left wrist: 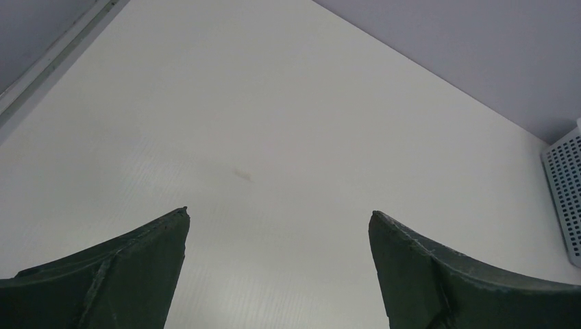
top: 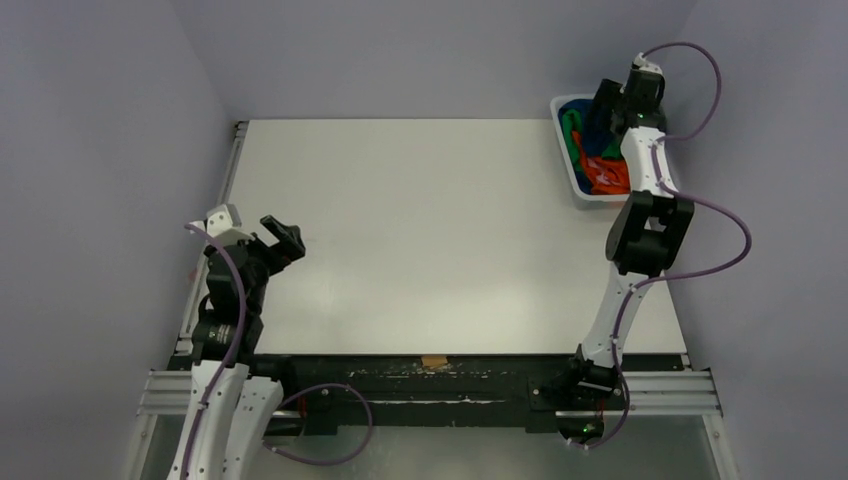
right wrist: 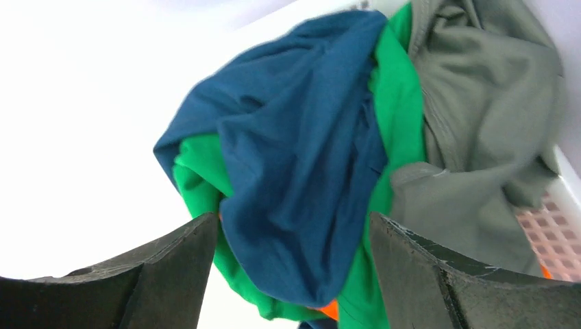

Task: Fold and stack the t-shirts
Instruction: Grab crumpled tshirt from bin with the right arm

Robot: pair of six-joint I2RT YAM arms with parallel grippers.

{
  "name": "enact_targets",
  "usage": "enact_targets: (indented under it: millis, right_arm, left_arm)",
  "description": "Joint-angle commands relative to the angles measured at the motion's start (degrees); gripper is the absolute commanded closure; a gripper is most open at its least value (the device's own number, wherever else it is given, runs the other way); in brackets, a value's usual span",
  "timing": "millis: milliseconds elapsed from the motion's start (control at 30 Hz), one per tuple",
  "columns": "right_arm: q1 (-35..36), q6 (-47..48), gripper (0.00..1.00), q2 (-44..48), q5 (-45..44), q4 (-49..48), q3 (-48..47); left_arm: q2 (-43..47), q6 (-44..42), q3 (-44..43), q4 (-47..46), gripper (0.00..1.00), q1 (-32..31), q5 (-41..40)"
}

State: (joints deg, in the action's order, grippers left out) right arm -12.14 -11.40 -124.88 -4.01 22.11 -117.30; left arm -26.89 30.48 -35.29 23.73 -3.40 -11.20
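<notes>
Evidently the t-shirts [right wrist: 384, 137] lie bunched in the white basket [top: 563, 140] at the table's [left wrist: 274, 103] far right corner, navy blue shirt [right wrist: 301, 171] uppermost. The right gripper [right wrist: 291, 219] hangs over it, jaws spread, likely to pluck it out. The left gripper [left wrist: 279, 214], spread wider, waits over the table.

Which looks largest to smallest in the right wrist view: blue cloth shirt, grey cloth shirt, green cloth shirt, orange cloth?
Largest: blue cloth shirt and grey cloth shirt, too alike to rank.
Next: green cloth shirt.
Smallest: orange cloth, only a sliver showing.
</notes>
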Motion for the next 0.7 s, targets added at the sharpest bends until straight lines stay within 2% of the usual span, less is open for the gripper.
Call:
enact_targets:
  millis: [0, 233, 367, 533, 667]
  right_arm:
    - [0.21, -3.45, 0.23, -2.35, 5.69, -6.63, -2.06]
    - [0.26, -4.8, 0.3, -8.79, 5.29, -12.23, -5.49]
    - [0.21, -5.36, 0.37, -12.88, 1.13, -12.05, -9.01]
    - [0.18, -8.85, 0.54, -13.8, -0.87, -15.11, -8.19]
    - [0.19, -10.72, 0.64, -11.42, -0.65, -17.49, -6.25]
  left_arm:
    - [-1.23, 0.73, 0.3, -4.08, 0.0, 0.12, -0.58]
    - [-2.4, 1.02, 0.35, -4.47, 0.0, 0.1, -0.49]
    - [-3.11, 1.01, 0.07, -4.32, 0.0, 0.14, -0.33]
    - [-3.47, 1.12, -0.14, -4.32, 0.0, 0.14, -0.31]
    - [-3.6, 1.15, -0.22, -4.11, 0.0, 0.1, -0.23]
